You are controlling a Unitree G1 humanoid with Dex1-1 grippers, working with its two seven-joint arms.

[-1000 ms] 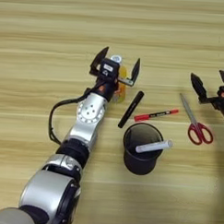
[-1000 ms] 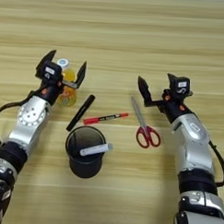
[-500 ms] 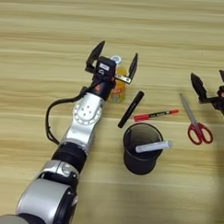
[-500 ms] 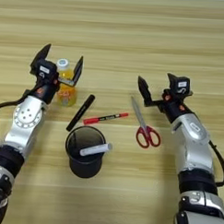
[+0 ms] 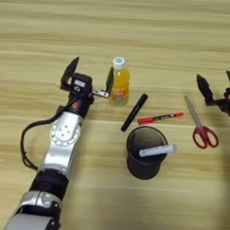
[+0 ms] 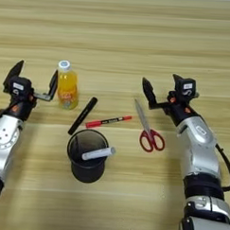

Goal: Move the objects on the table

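My left gripper (image 5: 91, 72) is open, its fingers spread wide, just left of the small orange-juice bottle (image 5: 119, 85). The bottle stands upright on the table (image 5: 139, 28) with the gripper's right-hand finger close beside it. A black marker (image 5: 134, 112) and a thin red pen (image 5: 160, 118) lie right of the bottle. Below them stands the black round cup (image 5: 144, 153) with a pale grey marker (image 5: 157, 150) leaning in it. Red-handled scissors (image 6: 147, 126) lie shut, just below my open right gripper (image 6: 161, 88), which holds nothing.
The wooden table fills both views. My left forearm (image 5: 63, 138) stretches from the bottom left up to the gripper. The right forearm (image 6: 198, 149) runs along the right side.
My left gripper has slid left off the bottle, which stood beneath it before and now stands free to its right. The right arm has not moved.
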